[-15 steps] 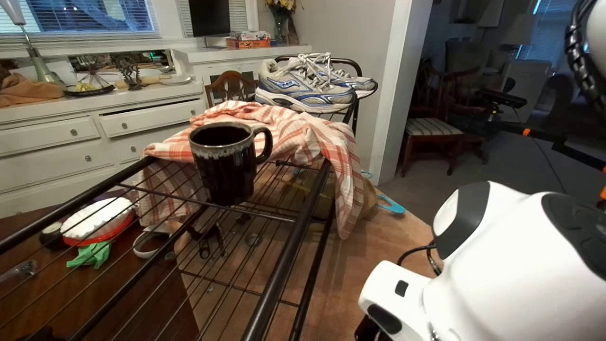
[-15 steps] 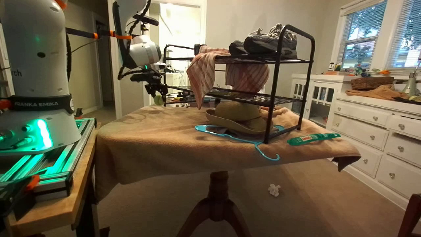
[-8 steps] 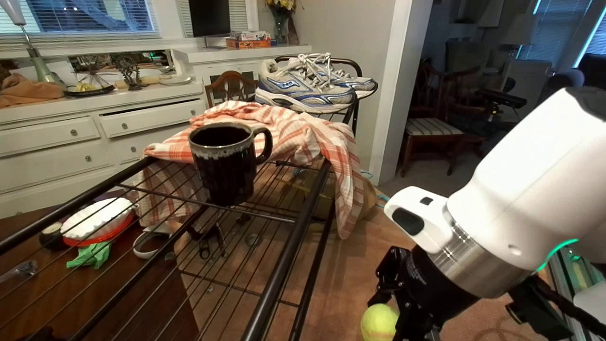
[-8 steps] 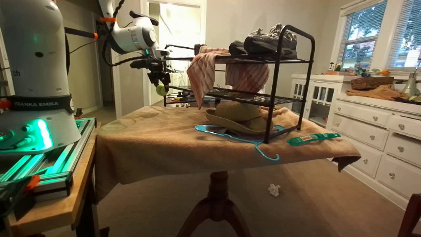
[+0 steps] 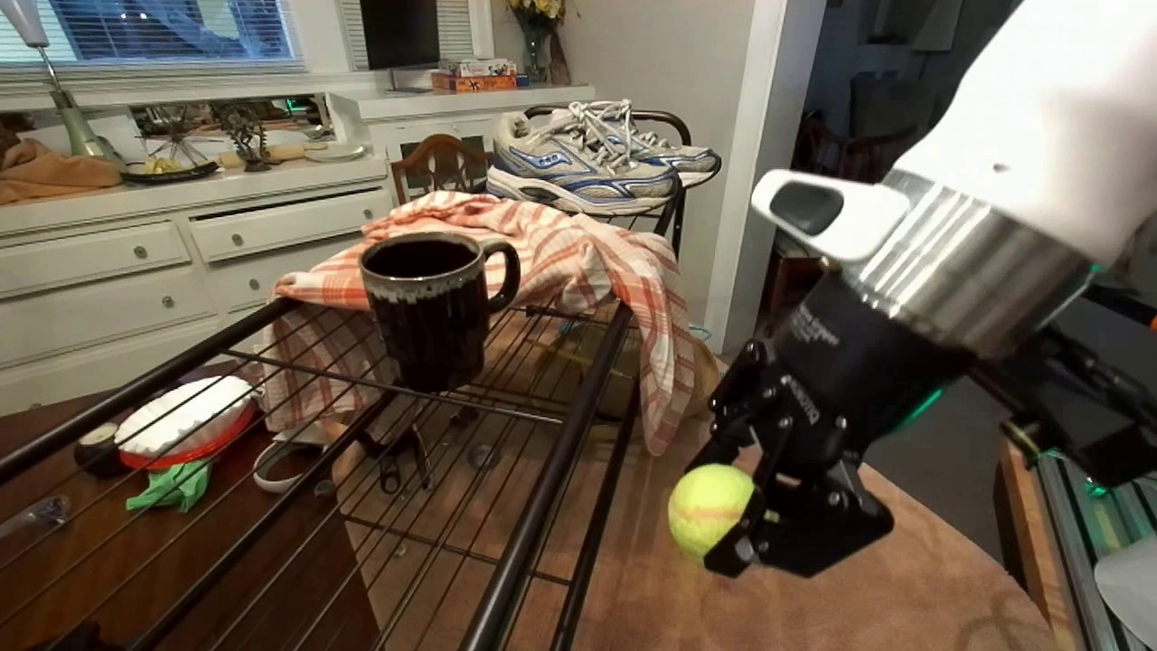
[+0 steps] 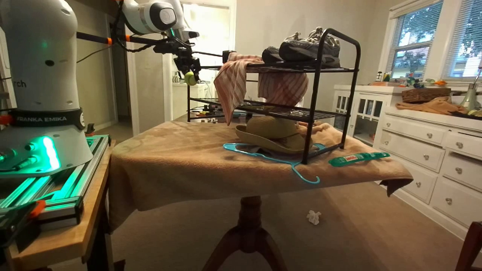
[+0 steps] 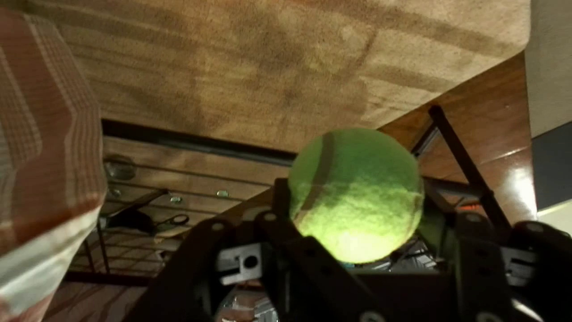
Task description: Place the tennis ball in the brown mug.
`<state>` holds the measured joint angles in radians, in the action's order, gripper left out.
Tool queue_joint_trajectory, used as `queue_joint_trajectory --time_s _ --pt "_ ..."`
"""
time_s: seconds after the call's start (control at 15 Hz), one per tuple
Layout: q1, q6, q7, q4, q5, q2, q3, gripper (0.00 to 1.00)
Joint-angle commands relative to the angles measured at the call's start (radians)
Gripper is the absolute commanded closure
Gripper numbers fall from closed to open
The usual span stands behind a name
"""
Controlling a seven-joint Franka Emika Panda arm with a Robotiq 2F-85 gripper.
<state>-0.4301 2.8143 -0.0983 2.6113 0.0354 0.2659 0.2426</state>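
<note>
My gripper is shut on the yellow-green tennis ball, one finger on each side. They hang in the air beside the rack's near rail, lower than the brown mug. The ball also shows between the fingers in the wrist view and small in an exterior view. The dark brown mug stands upright on the rack's top shelf, its mouth up and its handle toward the arm's side. In an exterior view only a dark part of the mug shows behind the towel. The mug is out of the wrist view.
A black wire rack stands on a cloth-covered table. A red-white towel drapes over its top shelf behind the mug. Shoes sit at its far end. A hat and blue hanger lie below.
The gripper has risen with the ball held in it and moved toward the rack, coming fully into one exterior view. The mug and rack have not moved.
</note>
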Motion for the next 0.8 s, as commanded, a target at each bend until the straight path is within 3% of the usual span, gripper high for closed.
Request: queue_joint_trajectory --time_s 0.0,0.27,0.73 --pt "-0.011 -0.141 0.101 -0.025 0.088 0.151 -0.035 0.58" --pt "0.005 -0.206 0.121 -0.074 0.089 0.217 -0.047 0.58" --pt "0.090 -0.002 0.059 -0.143 0.019 0.136 0.019 0.58"
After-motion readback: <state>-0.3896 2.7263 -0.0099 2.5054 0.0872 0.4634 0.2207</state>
